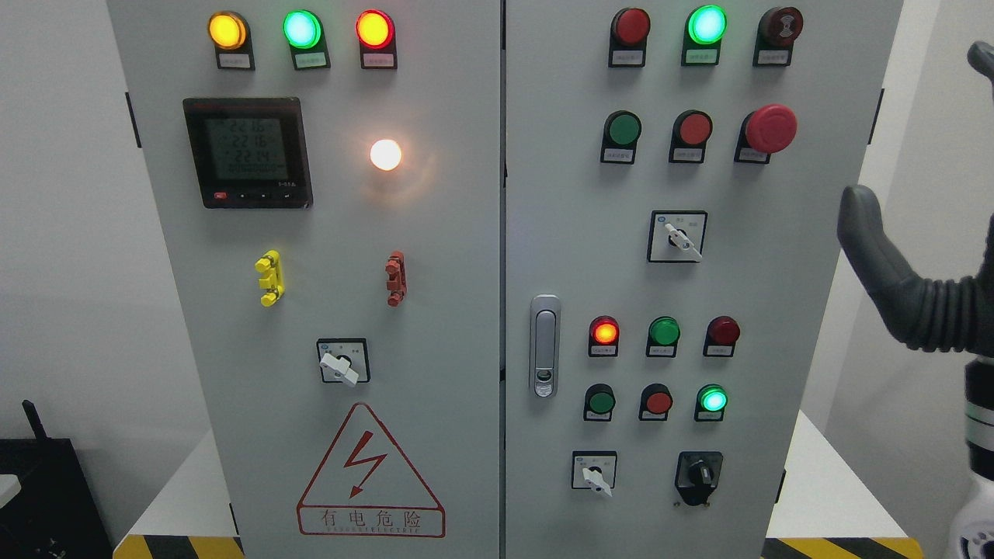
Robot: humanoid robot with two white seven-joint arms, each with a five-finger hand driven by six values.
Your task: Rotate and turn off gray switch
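Observation:
A grey electrical cabinet (466, 310) fills the head view. It carries three light grey rotary switches: one on the left door (340, 365), one on the upper right door (680, 240) and one at the lower right (596, 476). Each has its handle pointing down to the right. A black rotary switch (698, 475) sits beside the lower one. My right hand (889, 268), dark grey, is raised at the right edge, beside the cabinet and touching nothing. Its fingers are spread and empty. The left hand is out of view.
The doors hold lit and unlit indicator lamps, a red mushroom stop button (770, 128), a digital meter (247, 151), a door latch (544, 345), and yellow (269, 278) and red (396, 278) clips. A dark box (46, 497) stands at lower left.

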